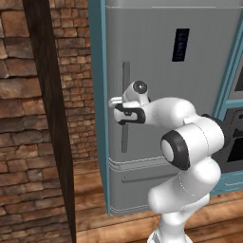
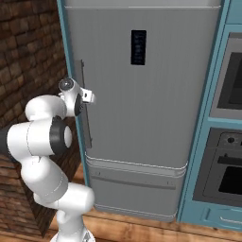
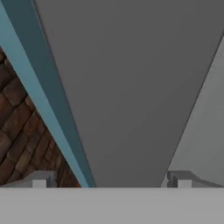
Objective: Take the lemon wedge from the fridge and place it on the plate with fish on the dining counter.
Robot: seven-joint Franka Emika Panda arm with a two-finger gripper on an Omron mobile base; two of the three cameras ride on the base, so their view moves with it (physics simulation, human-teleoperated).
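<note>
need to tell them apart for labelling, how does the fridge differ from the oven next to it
The fridge is a tall plain grey door with a long vertical handle and small black display panel; the oven has dark glass windows. The fridge spans nearly the full height; the oven sits in stacked sections. Both are shut and teal-framed.

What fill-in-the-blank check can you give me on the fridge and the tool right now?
1. The fridge door is ____.
2. The tool is at the fridge's long vertical ____.
3. In the hand view the two fingertips stand ____, with the grey bar between them.
4. Right of the fridge sits a built-in ____ in a teal frame.

Missing words: closed; handle; apart; oven
</note>
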